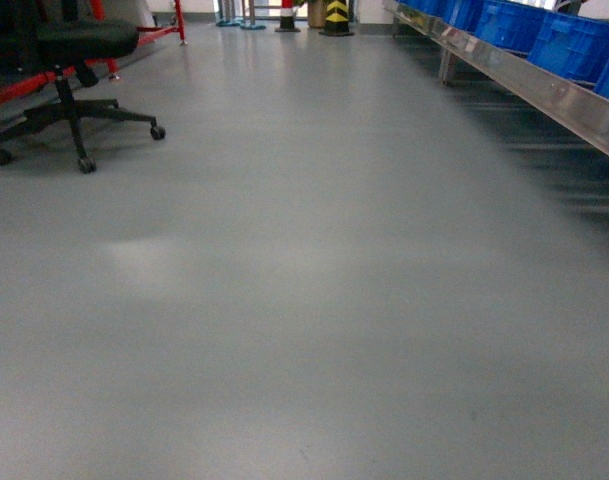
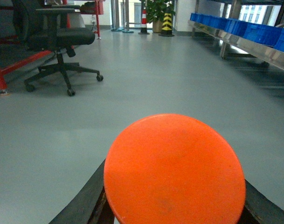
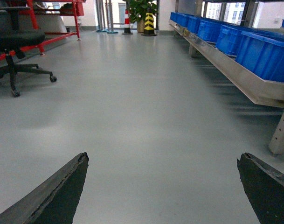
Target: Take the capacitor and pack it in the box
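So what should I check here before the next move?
1. Left gripper load: orange disc sits between the fingers; a capacitor or not, cannot tell.
2. Right gripper: open, empty, ok.
3. Box in sight: not ok, no view shows it.
4. Floor ahead: bare, ok.
5. Chair at left: off the path, ok.
6. Blue bins on right rack: apart from the gripper, ok.

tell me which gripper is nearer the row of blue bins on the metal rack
Right. The blue bins sit close on the right gripper's right side, just ahead of it. From the left gripper, which holds an orange disc, the bins lie further off, ahead and to the right.
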Controlling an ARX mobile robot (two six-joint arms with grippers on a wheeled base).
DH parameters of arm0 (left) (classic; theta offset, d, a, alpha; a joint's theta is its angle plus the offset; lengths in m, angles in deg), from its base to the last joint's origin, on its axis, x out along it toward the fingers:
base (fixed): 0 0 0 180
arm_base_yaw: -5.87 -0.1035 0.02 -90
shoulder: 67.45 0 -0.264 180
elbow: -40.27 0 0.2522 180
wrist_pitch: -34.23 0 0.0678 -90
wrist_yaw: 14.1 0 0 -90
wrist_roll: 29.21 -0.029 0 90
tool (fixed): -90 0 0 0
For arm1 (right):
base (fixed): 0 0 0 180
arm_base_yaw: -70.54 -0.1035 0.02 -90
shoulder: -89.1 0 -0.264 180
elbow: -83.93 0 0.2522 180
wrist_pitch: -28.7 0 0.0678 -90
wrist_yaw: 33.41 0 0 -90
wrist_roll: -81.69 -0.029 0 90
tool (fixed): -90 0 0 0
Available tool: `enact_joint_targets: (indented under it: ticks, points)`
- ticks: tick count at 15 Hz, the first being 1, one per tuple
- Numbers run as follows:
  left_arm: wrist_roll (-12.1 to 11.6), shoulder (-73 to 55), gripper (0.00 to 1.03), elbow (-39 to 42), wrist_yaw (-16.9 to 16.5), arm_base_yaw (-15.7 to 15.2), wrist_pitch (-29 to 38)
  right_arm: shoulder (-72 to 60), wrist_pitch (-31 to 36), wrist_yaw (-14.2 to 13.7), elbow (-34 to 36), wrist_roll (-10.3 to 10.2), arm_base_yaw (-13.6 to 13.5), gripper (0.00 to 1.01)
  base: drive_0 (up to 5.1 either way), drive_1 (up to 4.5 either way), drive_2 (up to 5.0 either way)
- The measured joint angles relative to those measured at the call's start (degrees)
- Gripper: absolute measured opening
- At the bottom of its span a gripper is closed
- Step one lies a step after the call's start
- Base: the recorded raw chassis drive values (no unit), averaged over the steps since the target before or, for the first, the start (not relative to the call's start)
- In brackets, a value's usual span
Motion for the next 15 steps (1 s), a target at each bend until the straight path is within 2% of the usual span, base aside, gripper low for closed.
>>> enact_joint_targets:
  ticks: [15]
  points:
    - [0.0,0.0,0.44,0.0,0.0,0.0,0.0,0.0,-0.1,0.0,0.0,0.0,0.0,0.98,-5.0,2.39,2.4]
